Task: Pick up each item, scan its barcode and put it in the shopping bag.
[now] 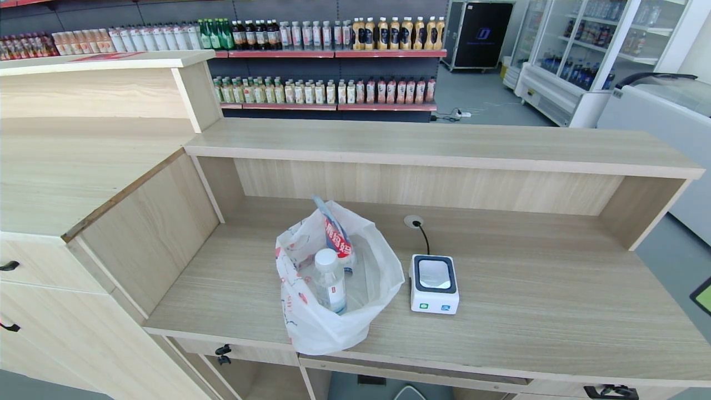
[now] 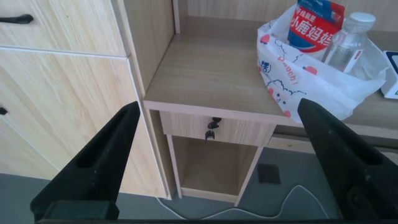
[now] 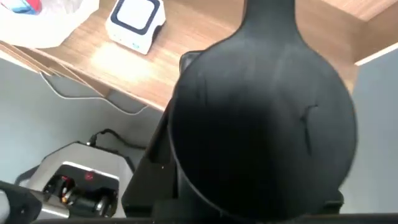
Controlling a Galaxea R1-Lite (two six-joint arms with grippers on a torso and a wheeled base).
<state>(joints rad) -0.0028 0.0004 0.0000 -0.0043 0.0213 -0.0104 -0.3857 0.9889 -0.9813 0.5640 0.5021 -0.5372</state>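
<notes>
Shopping bag point(image 1: 311, 322) is standing open on the counter point(image 1: 527, 311), holding an upright bottle point(image 1: 330, 280) and a packet point(image 1: 336, 236); the scanner point(image 1: 434, 283) is sitting just beside it. Left gripper point(image 2: 219, 106) is hanging before the counter's front, jaws spread wide (right gripper point(image 3: 261, 118): holding a black object).

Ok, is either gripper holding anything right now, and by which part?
The left gripper is open and holds nothing. The right gripper holds a black object; by which part cannot be told.
</notes>
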